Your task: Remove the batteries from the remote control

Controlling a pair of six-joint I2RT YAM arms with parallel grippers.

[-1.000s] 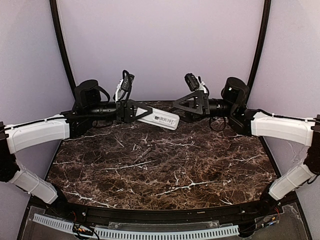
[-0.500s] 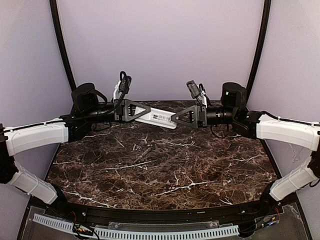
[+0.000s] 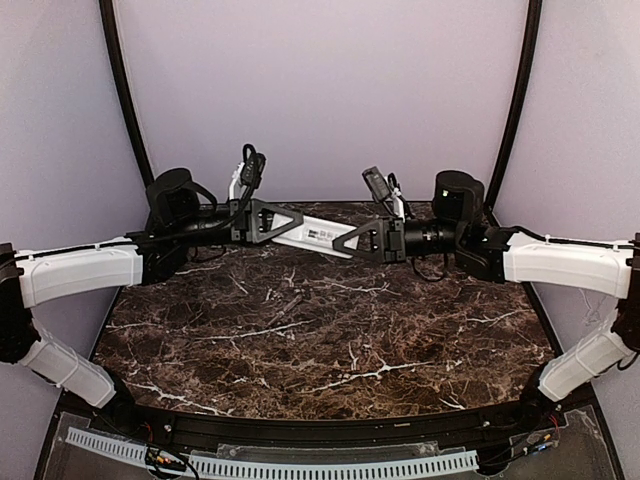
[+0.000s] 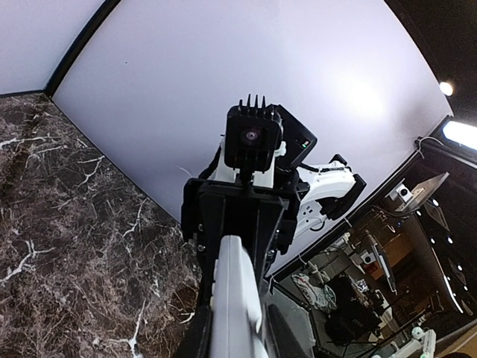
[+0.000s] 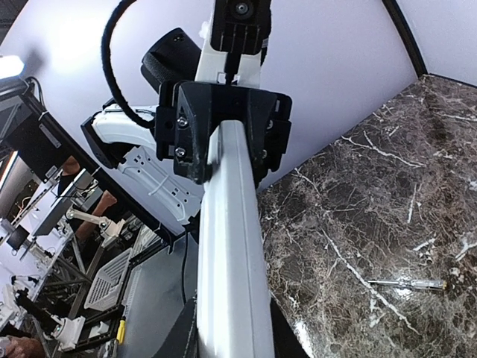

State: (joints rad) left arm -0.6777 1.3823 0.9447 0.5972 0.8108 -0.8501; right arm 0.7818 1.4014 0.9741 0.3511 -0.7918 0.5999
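The white remote control (image 3: 318,236) hangs in the air over the back of the marble table, held at both ends. My left gripper (image 3: 290,222) is shut on its left end and my right gripper (image 3: 355,240) is shut on its right end. In the left wrist view the remote control (image 4: 237,298) runs up between my dark fingers (image 4: 195,337) into the right gripper's black jaws. In the right wrist view the remote control (image 5: 231,246) shows as a plain white bar reaching the left gripper. The batteries are hidden.
The dark marble table (image 3: 330,340) lies below both arms. A slim metal rod-like thing (image 5: 406,283) lies on the marble. Purple walls and black frame posts (image 3: 125,90) close in the back and sides.
My right gripper has moved left onto the free end of the remote and closed on it. The left gripper has kept its hold, shifting only slightly.
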